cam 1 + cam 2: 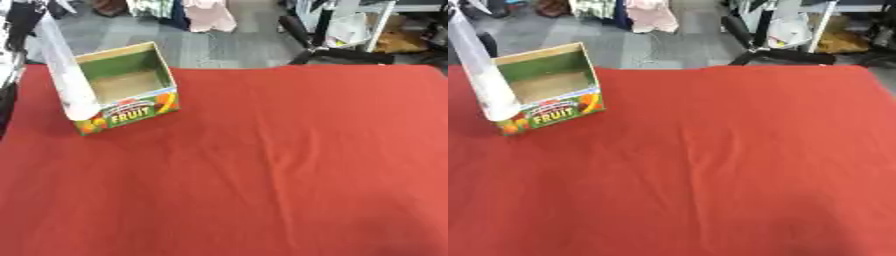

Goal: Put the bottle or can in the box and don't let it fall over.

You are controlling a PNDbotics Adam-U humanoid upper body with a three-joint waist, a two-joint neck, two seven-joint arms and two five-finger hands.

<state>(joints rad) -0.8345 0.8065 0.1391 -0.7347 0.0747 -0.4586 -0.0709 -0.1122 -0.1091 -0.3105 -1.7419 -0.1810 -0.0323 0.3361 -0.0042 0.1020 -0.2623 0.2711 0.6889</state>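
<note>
**Open fruit box sitting at the far left of the red desk**

A cardboard box is standing upright at the far left of the desk, close to its back edge and turned a little askew. Its top is lying open toward the camera, showing green inner walls and a bare brown floor. The front panel is carrying a colourful print with the word "FRUIT" and pictures of fruit. A long white bottle is rising at the box's left side, leaning up and away to the left, with its lower end hanging over the front left corner.

A red cloth is covering the whole desk, with faint creases running down its middle. The task's bottle is showing in both views, at the box's front left corner; the inside of the box is showing nothing but cardboard.

The robot's left hand is appearing at the top left corner of both views, grasping the bottle; the right hand is appearing in neither view.

Beyond the desk's far edge, a grey floor is showing, with a black chair standing at the upper right.
</note>
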